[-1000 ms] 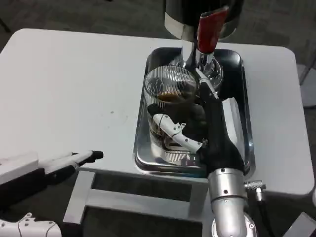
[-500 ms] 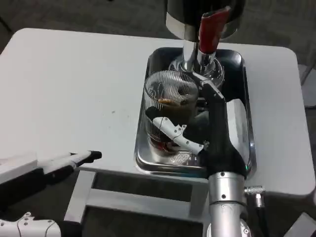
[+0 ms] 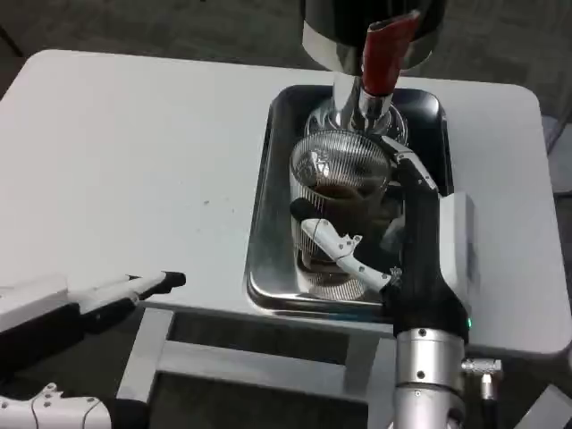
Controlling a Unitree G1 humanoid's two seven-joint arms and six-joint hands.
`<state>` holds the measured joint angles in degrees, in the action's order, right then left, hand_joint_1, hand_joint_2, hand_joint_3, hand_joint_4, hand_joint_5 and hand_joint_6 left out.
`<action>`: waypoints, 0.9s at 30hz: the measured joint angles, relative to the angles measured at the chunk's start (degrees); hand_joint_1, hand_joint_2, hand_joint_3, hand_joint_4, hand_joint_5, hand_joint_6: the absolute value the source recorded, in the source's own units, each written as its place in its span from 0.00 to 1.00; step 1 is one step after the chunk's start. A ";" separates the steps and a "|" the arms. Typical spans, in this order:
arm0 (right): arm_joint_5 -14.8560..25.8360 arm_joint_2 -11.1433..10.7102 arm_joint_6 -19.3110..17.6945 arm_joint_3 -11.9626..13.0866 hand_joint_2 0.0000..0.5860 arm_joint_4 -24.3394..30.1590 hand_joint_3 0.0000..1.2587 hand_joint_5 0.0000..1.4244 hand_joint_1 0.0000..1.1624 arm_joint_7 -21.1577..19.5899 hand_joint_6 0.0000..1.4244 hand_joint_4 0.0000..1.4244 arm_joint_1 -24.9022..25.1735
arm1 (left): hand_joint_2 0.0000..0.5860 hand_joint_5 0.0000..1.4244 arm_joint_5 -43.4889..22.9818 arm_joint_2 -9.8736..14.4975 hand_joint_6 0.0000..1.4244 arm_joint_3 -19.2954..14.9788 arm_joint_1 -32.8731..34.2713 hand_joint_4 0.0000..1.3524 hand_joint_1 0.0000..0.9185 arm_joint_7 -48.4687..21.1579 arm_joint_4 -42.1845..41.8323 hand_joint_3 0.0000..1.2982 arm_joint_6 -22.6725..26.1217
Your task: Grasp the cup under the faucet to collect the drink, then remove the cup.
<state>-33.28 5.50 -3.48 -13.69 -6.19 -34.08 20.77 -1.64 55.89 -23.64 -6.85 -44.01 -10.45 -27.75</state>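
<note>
From my seat at the controls I had the right hand [image 3: 393, 223] wrapped around the ribbed glass cup [image 3: 338, 201], one white finger [image 3: 344, 253] lying across the front of the glass and another reaching along its far right side by the rim. The cup stood upright inside the steel tray [image 3: 268, 223], toward the tray's middle and right, with a shallow pool of brown drink [image 3: 341, 190] in it. Its rim sat just below and in front of the faucet [image 3: 356, 103], whose chrome spout came down from the dark dispenser body [image 3: 340, 27] at the far edge of the tray. The red tap lever [image 3: 384, 55] stuck out over the spout, leaning toward me, right above the cup's far rim and close to my fingertip there. I could not tell whether the cup's base touched the tray floor or hung slightly above it. The black wrist and silver forearm [image 3: 427, 375] ran up from the near edge of the bench [image 3: 134, 161], crossing the tray's near rim and hiding its right front corner. My left hand [image 3: 134, 288] lay low at the near left, off the bench edge, its fingers spread wide open with nothing in them. Below the bench edge I could see the white frame rails [image 3: 232, 362] of the stand
</note>
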 measured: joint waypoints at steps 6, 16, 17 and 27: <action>-1.45 -0.65 0.58 0.11 0.43 4.40 0.51 0.70 0.64 0.04 0.98 0.56 -1.99 | 0.15 0.00 -0.07 0.00 0.12 0.00 0.39 0.00 0.00 0.00 -0.02 0.00 -0.05; -2.79 -2.06 6.54 1.59 0.40 13.70 0.55 0.75 0.66 5.91 1.00 0.59 -6.45 | 0.15 0.00 -0.72 0.00 0.12 0.70 3.61 0.00 0.00 0.00 0.81 0.00 -0.84; -2.91 -2.19 6.76 1.76 0.40 13.87 0.55 0.75 0.66 6.19 1.00 0.59 -6.67 | 0.15 0.00 -0.77 0.00 0.12 0.95 4.12 0.00 0.00 0.00 1.02 0.00 -0.87; -3.54 -3.54 10.23 2.93 0.40 18.72 0.56 0.76 0.66 9.42 1.00 0.60 -10.38 | 0.14 0.00 -1.65 0.00 0.13 3.27 8.53 0.00 0.00 -0.01 3.89 0.00 -1.90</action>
<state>-36.82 1.97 6.75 -10.76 12.52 -24.67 10.39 -3.29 55.89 -20.37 1.69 -44.01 -6.57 -29.65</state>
